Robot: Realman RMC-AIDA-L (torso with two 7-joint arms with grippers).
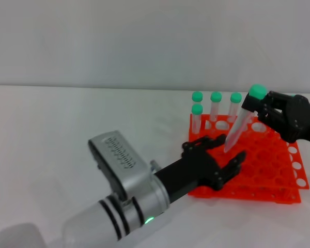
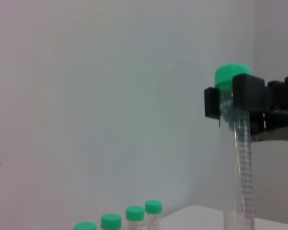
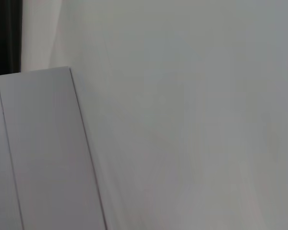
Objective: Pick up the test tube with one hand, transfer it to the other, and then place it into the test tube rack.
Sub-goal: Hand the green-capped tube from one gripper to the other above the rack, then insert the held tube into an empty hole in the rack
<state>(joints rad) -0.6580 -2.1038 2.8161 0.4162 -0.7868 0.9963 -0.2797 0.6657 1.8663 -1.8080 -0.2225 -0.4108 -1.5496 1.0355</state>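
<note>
Right gripper (image 1: 259, 109): pinching tube (image 1: 241, 122) under its cap, tilted above rack (image 1: 268, 170). My left gripper (image 1: 217, 157): fingers spread, empty, over rack's near-left holes.

Rack (image 1: 258, 170) on table (image 1: 67, 119) — four tubes (image 1: 215, 108) in rear holes, test tube (image 1: 241, 124) above.

The head view looks forward and down from above the white table (image 1: 51, 129), with a pale wall filling the upper third; the orange rack (image 1: 258, 170) sits right of centre, fairly near. The left wrist view looks from low and close, nearly level, toward the wall, catching the test tube (image 2: 237, 158) at the right of the frame and four green-capped tubes (image 2: 134, 218) along the bottom edge. Both views share these tubes and the right gripper (image 2: 245, 96). The right wrist view faces only pale wall and a white panel (image 3: 38, 153) at lower left, sharing nothing recognisable.
</note>
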